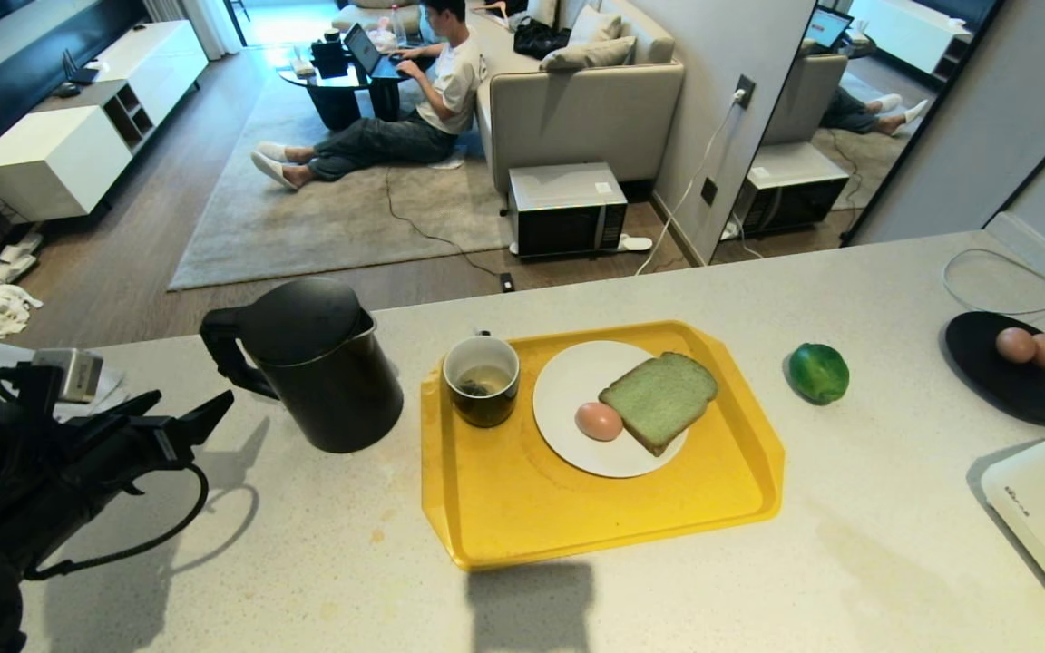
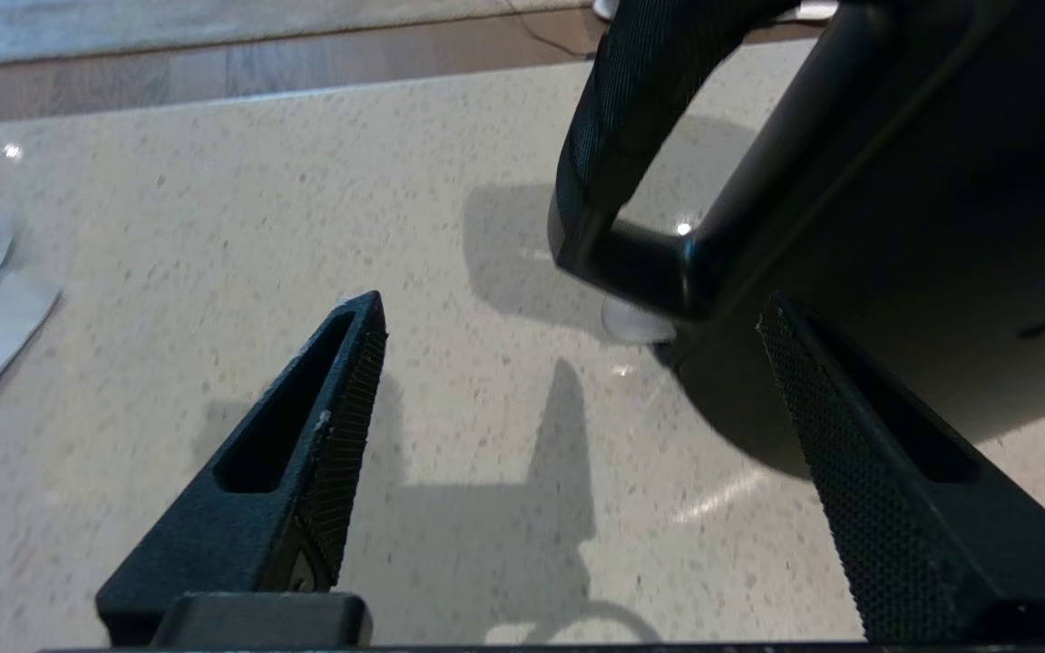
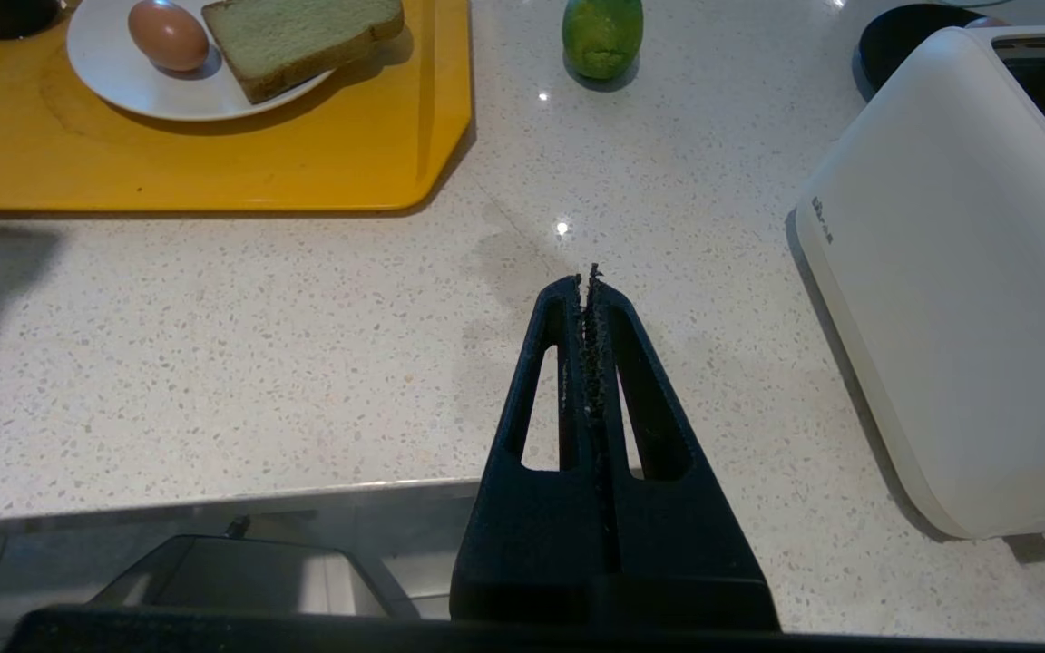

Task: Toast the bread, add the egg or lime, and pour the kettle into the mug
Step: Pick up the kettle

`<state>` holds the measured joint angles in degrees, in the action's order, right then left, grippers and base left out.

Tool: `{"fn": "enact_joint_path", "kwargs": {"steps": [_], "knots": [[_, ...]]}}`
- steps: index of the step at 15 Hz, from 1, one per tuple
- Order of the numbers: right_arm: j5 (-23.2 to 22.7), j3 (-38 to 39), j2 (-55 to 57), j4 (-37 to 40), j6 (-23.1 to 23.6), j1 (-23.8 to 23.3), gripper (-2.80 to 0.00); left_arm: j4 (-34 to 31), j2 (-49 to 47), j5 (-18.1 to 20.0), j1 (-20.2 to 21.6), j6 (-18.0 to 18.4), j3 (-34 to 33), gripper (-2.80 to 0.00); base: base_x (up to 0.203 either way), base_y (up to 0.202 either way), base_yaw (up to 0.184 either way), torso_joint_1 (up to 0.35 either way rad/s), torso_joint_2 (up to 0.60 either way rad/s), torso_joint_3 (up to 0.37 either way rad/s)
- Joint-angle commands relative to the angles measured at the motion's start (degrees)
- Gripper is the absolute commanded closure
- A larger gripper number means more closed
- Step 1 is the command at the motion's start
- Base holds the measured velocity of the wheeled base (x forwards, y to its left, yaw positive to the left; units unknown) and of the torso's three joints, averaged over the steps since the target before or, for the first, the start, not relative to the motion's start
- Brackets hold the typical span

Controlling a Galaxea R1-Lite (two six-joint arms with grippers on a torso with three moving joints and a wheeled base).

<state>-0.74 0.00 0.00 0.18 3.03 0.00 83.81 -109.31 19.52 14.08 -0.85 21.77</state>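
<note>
Two tools matter here, and we see our left tool (image 2: pixel 568 381) with its jaws spread wide and empty, just beside the loop handle of the tall matte black kettle (image 1: pixel 318 363), which stands upright on the pale speckled desk (image 1: pixel 849 544) left of the yellow plastic tray (image 1: pixel 486 517). Our right tool (image 3: pixel 590 281) hangs with its jaws pressed shut on nothing, near the white toaster (image 3: pixel 958 272) at the desk's right end.

We judge the main risk to be the kettle. From the wrist view one finger sits close against its body while the handle lies a little beyond, so a careless sweep or closing could nudge the kettle, tip it or slide it into the tray. A shove of the tray could slop the small dark green-black mug (image 1: pixel 482 381), which stands in the tray's left corner and holds a pale liquid with a tea bag.

On the tray, the round white plate (image 1: pixel 568 381) carries the thick pale green slice of bread (image 1: pixel 660 399) and the smooth pinkish-brown egg (image 1: pixel 598 421), the two touching or nearly so. The egg could roll off if the tray is jolted. The glossy green lime (image 1: pixel 818 372) lies loose on the desk right of the tray. A flat black dish (image 1: pixel 1021 385) farther right holds two brown eggs (image 1: pixel 1030 347). We cannot tell what is inside the lidded kettle
</note>
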Motion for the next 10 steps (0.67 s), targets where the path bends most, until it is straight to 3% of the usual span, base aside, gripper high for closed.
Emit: {"fn": "enact_joint_path", "kwargs": {"steps": [1, 4, 10], "knots": [[0.0, 0.1, 0.1, 0.0, 0.0, 0.0, 0.00, 0.3, -1.9, 0.7, -0.2, 0.1, 3.4, -2.80, 0.000, 0.000, 0.000, 0.000, 0.00, 0.000], [0.0, 0.1, 0.1, 0.0, 0.0, 0.0, 0.00, -1.6, -2.8, 3.8, -1.2, 0.2, 6.3, -2.80, 0.000, 0.000, 0.000, 0.000, 0.00, 0.000], [0.0, 0.1, 0.1, 0.0, 0.0, 0.0, 0.00, -2.1, -5.4, 4.9, -1.9, 0.2, 10.0, -2.80, 0.000, 0.000, 0.000, 0.000, 0.00, 0.000]]}}
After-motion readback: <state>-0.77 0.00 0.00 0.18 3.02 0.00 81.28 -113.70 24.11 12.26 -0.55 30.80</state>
